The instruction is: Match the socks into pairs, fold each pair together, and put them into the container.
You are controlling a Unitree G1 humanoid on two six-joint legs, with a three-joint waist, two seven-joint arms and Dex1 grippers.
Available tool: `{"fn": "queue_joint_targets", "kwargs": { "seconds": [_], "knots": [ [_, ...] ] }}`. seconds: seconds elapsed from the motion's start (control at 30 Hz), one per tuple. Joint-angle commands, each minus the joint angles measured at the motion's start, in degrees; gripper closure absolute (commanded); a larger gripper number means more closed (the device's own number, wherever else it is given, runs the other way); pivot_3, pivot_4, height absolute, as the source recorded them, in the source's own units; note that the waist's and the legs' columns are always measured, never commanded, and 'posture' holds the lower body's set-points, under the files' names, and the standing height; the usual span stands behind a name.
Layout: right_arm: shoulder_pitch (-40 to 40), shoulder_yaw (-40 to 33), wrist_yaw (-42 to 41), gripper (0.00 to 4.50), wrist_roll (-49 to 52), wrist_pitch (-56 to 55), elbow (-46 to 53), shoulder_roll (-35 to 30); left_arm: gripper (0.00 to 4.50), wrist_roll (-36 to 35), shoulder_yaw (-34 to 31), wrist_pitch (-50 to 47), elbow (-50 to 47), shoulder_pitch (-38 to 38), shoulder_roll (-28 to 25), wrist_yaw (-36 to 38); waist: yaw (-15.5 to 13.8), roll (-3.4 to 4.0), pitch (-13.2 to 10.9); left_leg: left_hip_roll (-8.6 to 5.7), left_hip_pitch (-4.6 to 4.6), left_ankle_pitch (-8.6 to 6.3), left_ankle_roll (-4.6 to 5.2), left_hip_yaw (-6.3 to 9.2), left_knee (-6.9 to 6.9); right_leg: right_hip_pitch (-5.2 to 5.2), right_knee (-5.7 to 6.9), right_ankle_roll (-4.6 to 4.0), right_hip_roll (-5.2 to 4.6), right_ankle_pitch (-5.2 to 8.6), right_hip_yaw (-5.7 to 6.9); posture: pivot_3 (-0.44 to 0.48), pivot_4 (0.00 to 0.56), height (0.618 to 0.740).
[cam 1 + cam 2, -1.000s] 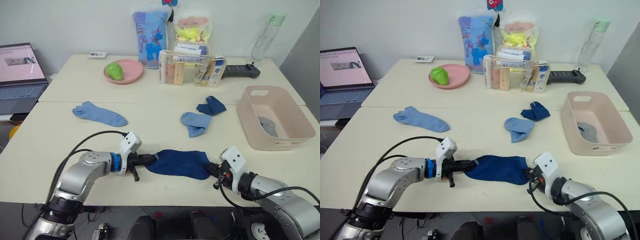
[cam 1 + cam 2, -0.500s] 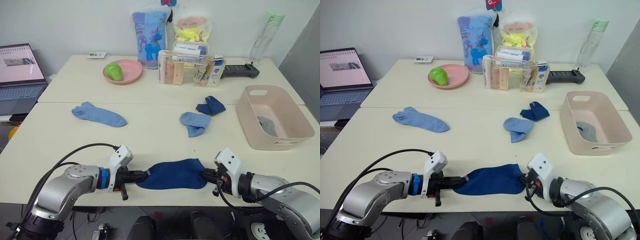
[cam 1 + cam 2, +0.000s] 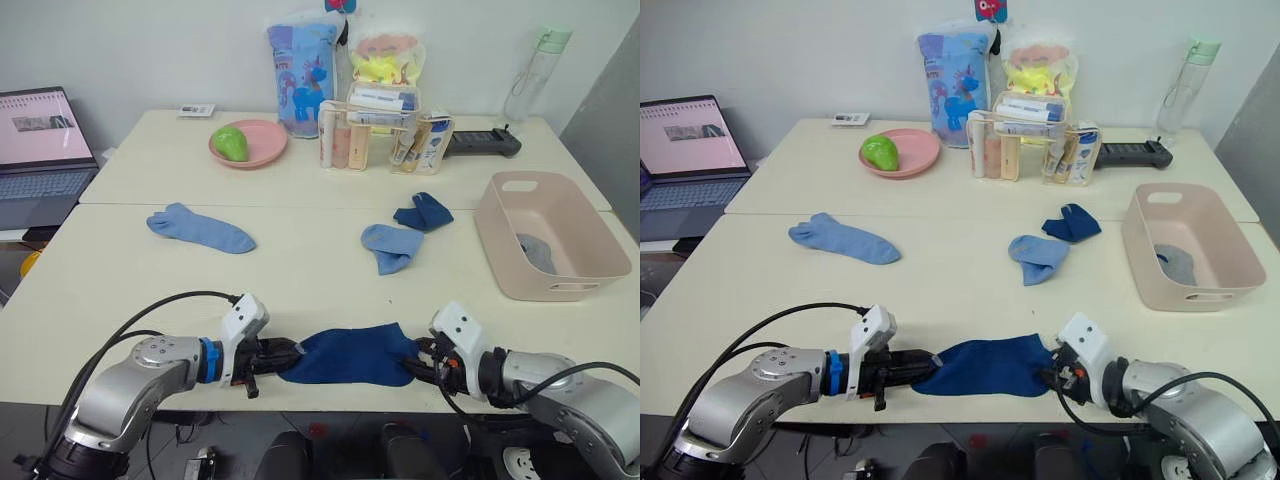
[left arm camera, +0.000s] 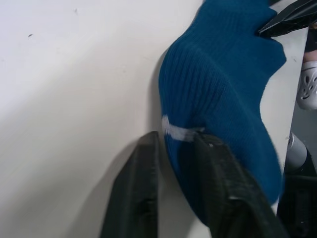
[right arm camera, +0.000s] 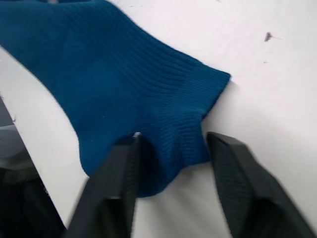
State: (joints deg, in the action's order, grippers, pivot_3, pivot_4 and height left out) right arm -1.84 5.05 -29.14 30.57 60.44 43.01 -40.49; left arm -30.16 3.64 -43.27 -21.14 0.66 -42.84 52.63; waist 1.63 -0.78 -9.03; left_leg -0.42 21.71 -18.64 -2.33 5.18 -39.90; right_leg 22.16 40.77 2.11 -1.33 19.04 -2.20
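Navy sock [image 3: 352, 354] lies flat along the near edge of the table [image 3: 300, 270], stretched between the two grippers. Left gripper [image 3: 279, 361] is opening at one end of it; in the left wrist view one finger [image 4: 136, 198] sits beside the fabric and the other on top. Right gripper [image 3: 417, 362] is at the opposite end; in the right wrist view its fingers [image 5: 117, 183] stand spread to either side of the cuff, with the cuff in the gap, not pressed together.

Second navy sock [image 3: 423, 212] lies crumpled further back on the table, touching a folded light blue sock [image 3: 389, 245] just in front of it. Another light blue sock [image 3: 198, 227] lies flat well apart on the left side.

Container [image 3: 556, 240] stands at the right edge of the table; a grey sock [image 3: 538, 252] lies inside on its floor.

Back of table: pink plate [image 3: 258, 143] holding a green fruit [image 3: 229, 143], a clear rack of tubes [image 3: 383, 128], a water bottle [image 3: 535, 72]. An open laptop [image 3: 42, 145] stands off to the left.
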Motion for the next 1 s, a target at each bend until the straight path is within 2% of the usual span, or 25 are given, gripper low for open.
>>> {"fn": "queue_joint_targets", "kwargs": {
  "seconds": [0.03,0.1,0.23,0.27,0.47,0.6,0.8,0.87,0.93,1.0],
  "knots": [
    [0.08,-3.31,-1.25,0.8,2.08,-0.44,1.26,-0.2,1.89,1.56,-1.09,-0.11,1.82,0.05,-1.2,-1.27,0.0,0.0,0.0,0.0,0.0,0.0,0.0,-0.01,0.0,-0.01,0.0,0.0,0.0,0.0,0.0,0.0,0.15,0.703],
    [1.33,-7.14,-2.14,0.07,3.94,-0.69,1.72,-0.28,1.32,0.71,-3.33,1.25,1.94,-0.75,-2.53,0.52,0.0,0.0,0.0,0.0,0.0,0.0,0.0,-0.01,0.0,-0.01,0.0,0.0,0.0,0.0,-0.01,0.0,0.15,0.703],
    [3.77,-12.48,-4.23,0.0,8.69,-1.14,2.08,-0.14,0.16,-0.79,-7.11,3.03,3.52,0.45,-3.72,1.9,0.24,0.02,-0.02,0.05,-0.04,0.0,0.0,-0.02,0.03,-0.01,0.02,0.0,0.05,0.0,-0.01,0.0,0.15,0.703],
    [4.51,-13.07,-4.39,0.0,9.41,-1.5,2.11,0.07,0.05,-1.66,-8.1,3.04,3.87,1.36,-3.75,2.27,0.23,0.01,-0.03,0.06,-0.04,0.0,0.0,-0.02,0.03,0.0,0.03,0.0,0.07,0.0,0.0,0.0,0.15,0.703],
    [12.16,-11.25,0.78,0.0,6.62,-4.47,-0.41,3.53,0.05,-2.5,-10.07,5.42,5.55,10.5,-2.04,1.71,-0.05,-0.03,-0.06,0.02,0.09,0.0,0.0,0.02,0.0,0.05,-0.04,0.0,0.03,0.0,0.05,0.0,0.15,0.703],
    [20.16,-6.8,9.3,0.0,-4.45,-10.82,-8.87,7.7,0.05,-1.12,-9.19,9.06,5.58,17.39,1.0,0.15,0.07,-0.05,-0.07,0.0,0.1,0.01,-0.01,-0.02,0.0,0.09,-0.03,-0.01,0.02,0.0,0.02,0.0,0.15,0.703],
    [31.12,1.18,18.13,0.0,-20.4,-20.18,-30.23,13.06,0.05,-2.18,-6.09,7.46,4.03,25.8,4.75,-1.3,0.25,-0.05,-0.07,0.01,0.11,0.11,-0.19,-0.16,0.01,0.17,0.02,-0.01,0.04,0.0,-0.06,0.0,0.15,0.703],
    [32.95,1.65,18.67,0.0,-22.56,-22.39,-34.59,14.68,0.05,-2.47,-5.72,6.82,3.62,26.65,5.32,-1.42,0.29,-0.05,-0.07,0.01,0.12,0.11,-0.2,-0.27,0.0,0.22,0.06,-0.01,0.04,0.0,-0.08,0.0,0.15,0.703],
    [37.77,-0.59,22.11,0.0,-23.29,-25.24,-45.68,19.46,0.05,-2.05,-4.32,7.09,2.9,27.11,6.19,-1.32,0.74,-0.05,-0.07,0.04,0.13,0.11,-0.2,-0.3,0.02,0.26,0.06,-0.01,0.06,0.0,-0.11,0.0,0.15,0.703],
    [40.71,-1.85,23.66,0.0,-24.39,-27.87,-52.63,21.84,0.05,-1.82,-3.6,7.18,2.59,27.22,6.73,-1.43,0.84,-0.04,-0.08,0.03,0.13,0.12,-0.22,-0.41,0.02,0.32,0.11,-0.02,0.07,-0.01,-0.11,0.0,0.15,0.703]
  ]
}}
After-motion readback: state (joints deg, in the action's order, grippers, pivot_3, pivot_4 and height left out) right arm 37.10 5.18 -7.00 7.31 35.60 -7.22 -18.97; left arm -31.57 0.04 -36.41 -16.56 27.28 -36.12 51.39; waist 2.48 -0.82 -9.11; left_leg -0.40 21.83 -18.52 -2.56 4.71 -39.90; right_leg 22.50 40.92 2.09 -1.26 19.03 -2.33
